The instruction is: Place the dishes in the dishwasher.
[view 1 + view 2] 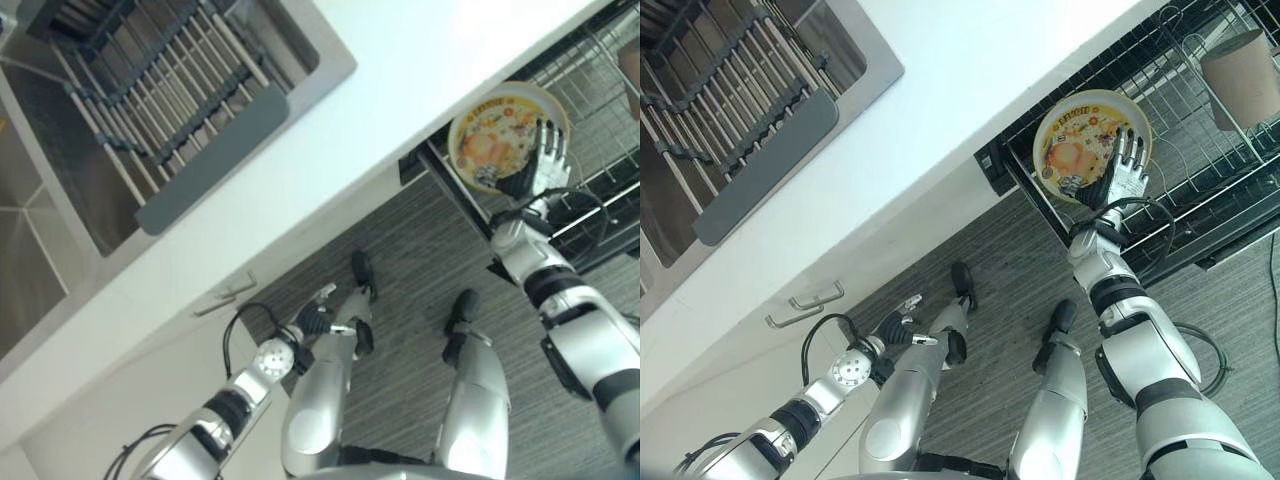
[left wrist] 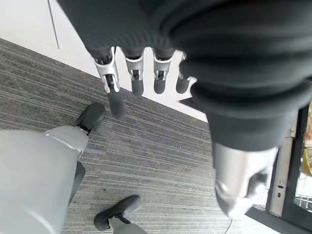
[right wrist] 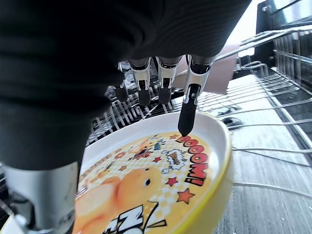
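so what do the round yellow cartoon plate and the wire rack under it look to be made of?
Round yellow cartoon plate, resting under the right hand: probably melamine or similar plastic, glossy, with a printed picture and a thick rounded rim. Wire rack: thin metal rods, apparently coated pale, with a light sheen. Left hand hangs idle.

I'm seeing a white worktop (image 1: 400, 90) running diagonally across the scene, with a grey striped carpet floor (image 1: 420, 260) lying below it. White cabinet fronts with a slim handle (image 1: 805, 305) are sitting under the worktop, and even light is falling everywhere.
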Motion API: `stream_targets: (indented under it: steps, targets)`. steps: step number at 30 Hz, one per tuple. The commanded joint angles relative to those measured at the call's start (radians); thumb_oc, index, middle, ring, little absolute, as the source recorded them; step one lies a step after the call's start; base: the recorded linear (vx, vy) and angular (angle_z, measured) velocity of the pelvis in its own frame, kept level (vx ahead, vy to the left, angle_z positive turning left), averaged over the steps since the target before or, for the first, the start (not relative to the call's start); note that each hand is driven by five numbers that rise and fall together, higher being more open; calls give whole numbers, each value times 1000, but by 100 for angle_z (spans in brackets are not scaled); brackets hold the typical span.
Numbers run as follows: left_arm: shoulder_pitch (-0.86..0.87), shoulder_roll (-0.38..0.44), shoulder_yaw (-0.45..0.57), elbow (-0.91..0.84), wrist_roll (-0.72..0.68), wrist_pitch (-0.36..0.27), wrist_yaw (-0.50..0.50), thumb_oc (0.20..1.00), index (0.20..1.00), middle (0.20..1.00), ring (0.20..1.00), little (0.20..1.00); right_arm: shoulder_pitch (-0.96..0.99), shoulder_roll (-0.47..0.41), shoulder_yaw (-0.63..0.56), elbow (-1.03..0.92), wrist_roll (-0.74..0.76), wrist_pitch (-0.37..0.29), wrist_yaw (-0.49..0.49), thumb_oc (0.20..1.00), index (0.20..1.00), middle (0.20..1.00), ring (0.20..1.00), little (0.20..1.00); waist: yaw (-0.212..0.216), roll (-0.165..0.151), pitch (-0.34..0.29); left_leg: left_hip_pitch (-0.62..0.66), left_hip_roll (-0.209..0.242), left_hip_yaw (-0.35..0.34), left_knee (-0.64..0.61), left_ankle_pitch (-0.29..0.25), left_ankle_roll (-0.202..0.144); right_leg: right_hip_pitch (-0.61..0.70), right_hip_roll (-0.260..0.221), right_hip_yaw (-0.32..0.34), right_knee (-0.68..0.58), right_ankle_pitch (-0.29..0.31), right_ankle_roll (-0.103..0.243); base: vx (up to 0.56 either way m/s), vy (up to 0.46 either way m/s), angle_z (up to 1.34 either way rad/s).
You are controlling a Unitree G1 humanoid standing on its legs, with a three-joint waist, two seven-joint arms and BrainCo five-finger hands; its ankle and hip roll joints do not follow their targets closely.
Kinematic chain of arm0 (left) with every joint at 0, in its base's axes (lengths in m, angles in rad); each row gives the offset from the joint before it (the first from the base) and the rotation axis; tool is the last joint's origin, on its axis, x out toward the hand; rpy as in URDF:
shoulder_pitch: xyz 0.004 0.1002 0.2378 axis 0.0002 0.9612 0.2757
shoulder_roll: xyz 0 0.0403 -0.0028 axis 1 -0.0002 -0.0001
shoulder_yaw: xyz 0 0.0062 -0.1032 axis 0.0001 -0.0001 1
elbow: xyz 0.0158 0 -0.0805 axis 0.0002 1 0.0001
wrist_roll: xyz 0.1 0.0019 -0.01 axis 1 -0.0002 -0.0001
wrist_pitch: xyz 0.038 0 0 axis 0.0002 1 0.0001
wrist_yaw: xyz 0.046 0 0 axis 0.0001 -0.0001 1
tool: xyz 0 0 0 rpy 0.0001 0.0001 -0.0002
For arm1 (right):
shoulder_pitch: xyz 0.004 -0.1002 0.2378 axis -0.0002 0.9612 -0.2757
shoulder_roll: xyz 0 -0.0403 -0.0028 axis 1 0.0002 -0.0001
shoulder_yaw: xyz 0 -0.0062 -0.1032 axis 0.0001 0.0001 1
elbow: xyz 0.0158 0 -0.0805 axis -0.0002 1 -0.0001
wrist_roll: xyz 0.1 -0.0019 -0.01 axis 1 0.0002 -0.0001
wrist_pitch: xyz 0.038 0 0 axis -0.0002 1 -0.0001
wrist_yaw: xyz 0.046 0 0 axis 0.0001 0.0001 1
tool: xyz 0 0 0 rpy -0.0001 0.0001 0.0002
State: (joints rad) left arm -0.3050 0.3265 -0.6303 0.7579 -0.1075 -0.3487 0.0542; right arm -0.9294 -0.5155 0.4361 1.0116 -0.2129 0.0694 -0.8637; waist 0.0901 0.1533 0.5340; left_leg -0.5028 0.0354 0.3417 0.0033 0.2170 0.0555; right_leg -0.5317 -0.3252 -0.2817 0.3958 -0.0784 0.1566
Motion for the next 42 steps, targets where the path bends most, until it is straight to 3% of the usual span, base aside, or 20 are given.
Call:
stream_targets:
  steps: [1, 2, 3, 6, 7, 8, 9, 13, 18, 22, 25, 26, 30, 33, 36, 37, 38, 40, 42]
  targets:
    - [5, -54, -56, -7, -35, -4, 12, 1000, 1000, 1000, 1000, 1000, -30, -55, -67, -6, 232, -112, -66, 1000, 1000, 1000, 1000, 1000, -1, 86, -14, -2, 56, -56, 119, -178, -113, -102, -47, -13, 38, 56, 22, 12, 44, -1]
    - [8, -55, -57, -8, -37, -2, 15, 1000, 1000, 1000, 1000, 1000, -30, -46, -87, -8, 284, -116, -48, 1000, 1000, 1000, 1000, 1000, -2, 86, -14, 1, 55, -56, 120, -180, -113, -100, -46, -12, 38, 55, 21, 18, 43, -1]
    - [23, -52, -43, -9, -42, 3, 18, 1000, 1000, 1000, 1000, 1000, -14, -16, -143, -41, 432, -273, 92, 1000, 1000, 1000, 1000, 1000, -10, 80, -14, 8, 60, -53, 121, -182, -118, -93, -38, -8, 37, 49, 18, 24, 35, -2]
    - [50, -45, -14, -28, -50, 34, 18, 1000, 1000, 1000, 1000, 1000, 66, 19, -199, -151, 399, -319, 93, 1000, 1000, 1000, 1000, 1000, -29, 60, -14, 27, 67, -42, 122, -182, -125, -81, -25, 3, 42, 37, 17, 36, 48, -6]
    - [67, -49, -5, -28, -56, 36, 23, 1000, 1000, 1000, 1000, 1000, 101, 22, -196, -219, 256, -287, 77, 1000, 1000, 1000, 1000, 1000, -41, 52, -14, 40, 71, -34, 122, -184, -123, -74, -21, 7, 46, 33, 15, 35, 61, -19]
    - [76, -51, 5, -25, -56, 33, 24, 1000, 1000, 1000, 1000, 1000, 121, 9, -186, -276, 157, -215, 52, 1000, 1000, 1000, 1000, 1000, -49, 48, -14, 45, 75, -29, 127, -186, -121, -69, -21, 9, 47, 31, 15, 15, 61, -19]
    - [106, -44, 35, -21, -62, 21, 25, 1000, 1000, 1000, 1000, 1000, 176, -30, -160, -454, 70, -84, 22, 1000, 1000, 1000, 1000, 1000, -72, 27, -14, 58, 86, -20, 152, -198, -122, -52, -15, 15, 44, 31, 14, -3, 30, -18]
    - [151, -27, 87, -16, -57, 13, 21, 1000, 1000, 1000, 1000, 1000, 273, -34, -156, -666, 46, -48, 56, 1000, 1000, 1000, 1000, 1000, -96, -12, -14, 90, 106, -12, 195, -226, -125, -10, -3, 19, 37, 23, 9, -8, -16, -19]
    - [206, -18, 141, -9, -12, 15, 17, 1000, 1000, 1000, 1000, 1000, 396, -29, -166, -836, 16, -96, 68, 1000, 1000, 1000, 1000, 1000, -122, -60, -14, 153, 130, 7, 230, -257, -125, 65, 7, 17, 29, 10, 7, -10, -62, -14]
    - [236, -19, 176, 15, 3, 1, 18, 1000, 1000, 1000, 1000, 1000, 457, -25, -175, -925, 14, -175, 96, 1000, 1000, 1000, 1000, 1000, -138, -80, -14, 219, 140, 20, 229, -266, -123, 134, 16, 15, 19, 0, 4, -9, -38, -19]
    - [256, -18, 205, 32, 10, -9, 18, 1000, 1000, 1000, 1000, 1000, 507, -38, -205, -1015, 63, -313, 132, 1000, 1000, 1000, 1000, 1000, -152, -91, -14, 277, 147, 29, 219, -267, -125, 197, 27, 13, -3, -3, 0, -8, -38, -11]
    - [265, -18, 221, 41, 13, -12, 15, 1000, 1000, 1000, 1000, 1000, 547, -50, -242, -1073, 45, -407, 129, 1000, 1000, 1000, 1000, 1000, -164, -96, -14, 310, 151, 34, 212, -268, -126, 233, 35, 14, -17, -5, -2, -9, -35, -4]
    - [310, -22, 260, 48, 26, -28, 11, 1000, 1000, 1000, 1000, 1000, 667, -89, -365, -1169, 34, -556, 33, 1000, 1000, 1000, 1000, 1000, -190, -100, -22, 383, 154, 49, 187, -271, -126, 312, 48, 15, -56, -8, -5, -5, -12, -2]
    - [350, -24, 297, 70, 27, -41, -1, 1000, 1000, 1000, 1000, 1000, 762, -79, -473, -1173, 116, -681, -42, 1000, 1000, 1000, 1000, 1000, -211, -104, -60, 414, 154, 61, 170, -275, -127, 347, 55, 19, -84, -12, -5, 22, -8, -5]
    - [371, -25, 316, 82, 35, -33, -12, 1000, 1000, 1000, 1000, 1000, 832, -43, -556, -1139, 235, -741, -49, 1000, 1000, 1000, 1000, 1000, -226, -106, -92, 439, 152, 70, 154, -278, -128, 375, 59, 18, -105, -14, -4, 42, -23, -13]
    - [396, -26, 327, 93, 30, -25, -23, 1000, 1000, 1000, 1000, 1000, 885, 15, -619, -1074, 472, -795, 67, 1000, 1000, 1000, 1000, 1000, -236, -107, -122, 467, 148, 78, 138, -279, -126, 411, 65, 15, -129, -17, -6, 103, -53, -12]
    - [417, -31, 339, 103, 25, -13, -35, 1000, 1000, 1000, 1000, 1000, 923, 85, -661, -999, 681, -793, 221, 1000, 1000, 1000, 1000, 1000, -241, -106, -150, 492, 142, 80, 121, -277, -124, 445, 70, 10, -151, -17, -8, 151, -62, -8]
    - [430, -33, 340, 124, 25, -8, -50, 1000, 1000, 1000, 1000, 1000, 952, 135, -694, -920, 836, -766, 375, 1000, 1000, 1000, 1000, 1000, -241, -101, -180, 524, 132, 74, 104, -278, -119, 486, 79, 8, -176, -18, -12, 129, -40, -5]
    - [435, -35, 334, 146, 30, -6, -58, 1000, 1000, 1000, 1000, 1000, 962, 163, -704, -867, 932, -744, 444, 1000, 1000, 1000, 1000, 1000, -239, -98, -203, 543, 131, 72, 98, -278, -117, 511, 86, 5, -188, -20, -17, 130, -41, 1]
